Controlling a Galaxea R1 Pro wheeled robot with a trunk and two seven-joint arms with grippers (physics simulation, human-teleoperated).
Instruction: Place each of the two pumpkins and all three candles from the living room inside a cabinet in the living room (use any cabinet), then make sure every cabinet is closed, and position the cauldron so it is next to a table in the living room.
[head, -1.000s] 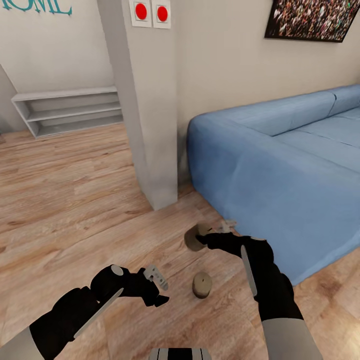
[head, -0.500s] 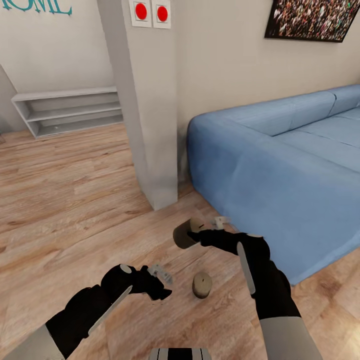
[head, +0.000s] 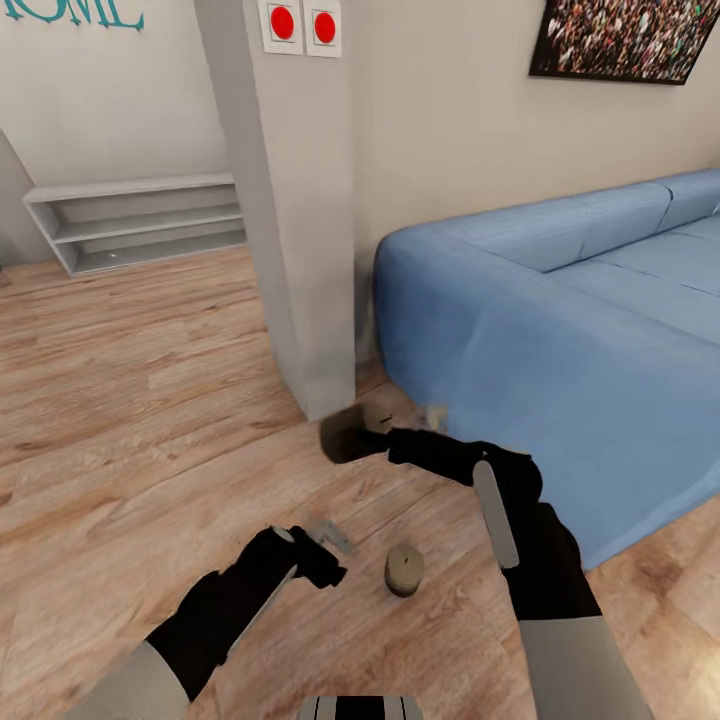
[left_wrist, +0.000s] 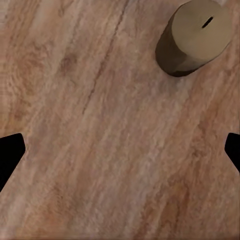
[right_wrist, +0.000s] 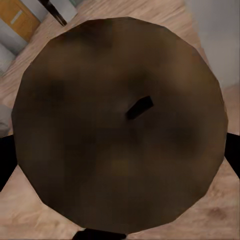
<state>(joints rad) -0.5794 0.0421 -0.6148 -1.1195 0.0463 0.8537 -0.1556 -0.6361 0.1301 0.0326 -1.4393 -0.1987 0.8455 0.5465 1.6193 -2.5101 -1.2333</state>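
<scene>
My right pincer is clamped on one candle, held off the floor. My left pincer, fingers apart, should come down squarely over the standing candle just beside it.

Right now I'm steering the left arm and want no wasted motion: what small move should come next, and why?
Probably ease the left gripper toward the candle on the floor and centre the open fingers over it. The right gripper already holds a lifted candle, while this one stands upright and free, off to one side in the left wrist view.
</scene>
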